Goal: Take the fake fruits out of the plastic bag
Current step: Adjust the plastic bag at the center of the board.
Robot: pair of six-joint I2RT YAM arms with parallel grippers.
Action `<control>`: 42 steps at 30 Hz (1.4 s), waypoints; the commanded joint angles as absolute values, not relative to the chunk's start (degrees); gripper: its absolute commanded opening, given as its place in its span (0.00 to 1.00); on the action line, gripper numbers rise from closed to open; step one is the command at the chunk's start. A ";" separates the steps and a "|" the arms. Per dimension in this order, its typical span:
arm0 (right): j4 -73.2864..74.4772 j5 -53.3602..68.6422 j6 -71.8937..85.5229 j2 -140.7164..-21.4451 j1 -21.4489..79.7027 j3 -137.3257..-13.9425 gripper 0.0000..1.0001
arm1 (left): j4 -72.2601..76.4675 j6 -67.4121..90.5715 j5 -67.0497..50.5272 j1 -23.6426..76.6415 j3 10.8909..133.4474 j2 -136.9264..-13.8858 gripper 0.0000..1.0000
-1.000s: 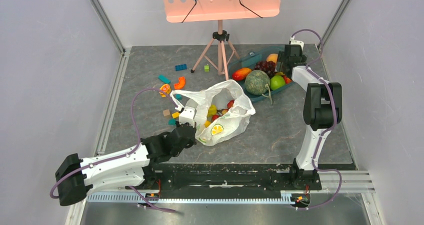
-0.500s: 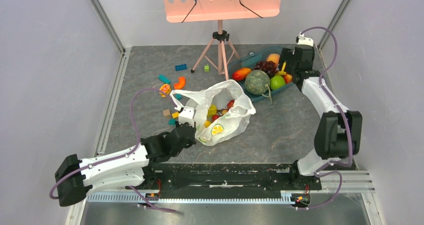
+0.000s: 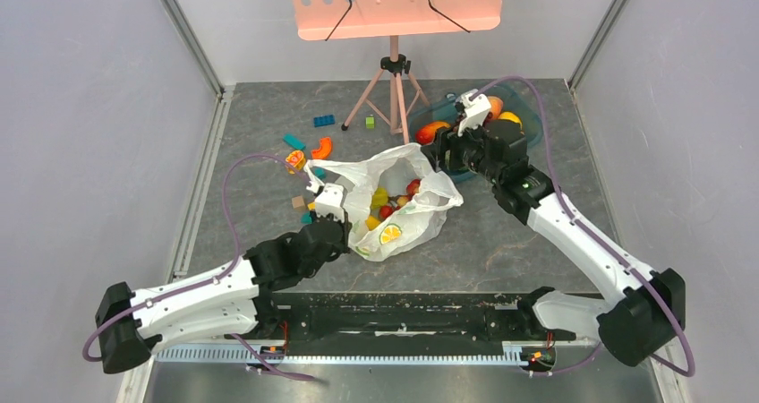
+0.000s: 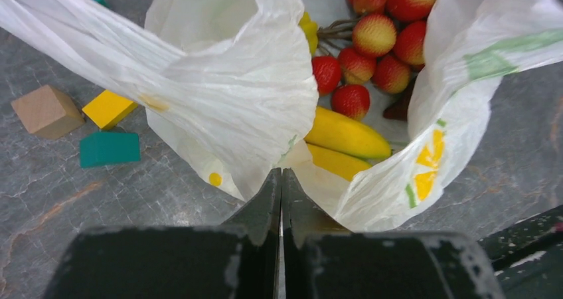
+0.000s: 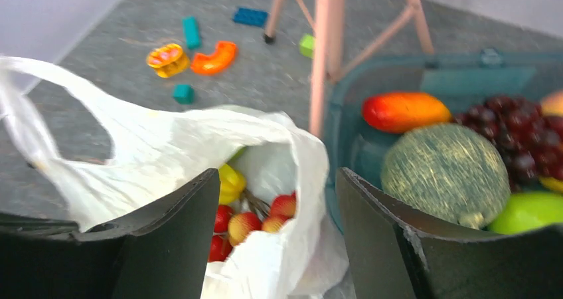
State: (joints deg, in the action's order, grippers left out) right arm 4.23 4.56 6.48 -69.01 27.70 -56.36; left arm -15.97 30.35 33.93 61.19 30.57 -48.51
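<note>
The plastic bag (image 3: 407, 208) lies mid-table with its mouth open. Inside it are the yellow banana bunch (image 4: 345, 137) and the cluster of red-pink balls (image 4: 380, 40), both also in the top view, banana (image 3: 379, 197) and balls (image 3: 396, 208). My left gripper (image 3: 343, 240) is shut on the bag's near rim (image 4: 281, 179). My right gripper (image 3: 440, 157) hangs open and empty above the bag's far-right rim; in the right wrist view (image 5: 277, 179) the bag (image 5: 166, 153), the balls (image 5: 255, 222) and a bit of banana (image 5: 229, 183) lie between its fingers.
A teal basket (image 5: 465, 80) just right of the bag holds a netted melon (image 5: 445, 169), dark grapes (image 5: 518, 133), a mango (image 5: 405, 111) and a green fruit. A pink tripod stand (image 3: 394, 90) stands behind. Toy blocks (image 3: 304, 143) lie left of the bag.
My right arm has swung from over the basket at the back right leftward and up to above the bag's far-right rim, still open. My left gripper keeps its hold on the bag.
</note>
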 commanded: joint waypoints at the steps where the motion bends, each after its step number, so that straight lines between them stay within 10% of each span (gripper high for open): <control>1: -1.45 13.08 5.44 -66.86 29.34 -56.34 0.66 | -17.08 27.33 35.42 61.04 36.22 -45.66 0.06; 12: 0.42 12.13 7.51 -77.03 37.64 -57.72 0.47 | -15.67 22.88 31.12 61.00 45.17 -49.21 0.24; 22: -4.91 1.32 16.42 -84.61 38.58 -52.18 0.25 | -6.91 20.91 24.66 58.58 50.25 -66.72 0.18; 42: -8.05 1.44 19.01 -84.96 41.99 -41.67 0.20 | -1.18 22.94 17.28 51.66 51.07 -90.26 0.02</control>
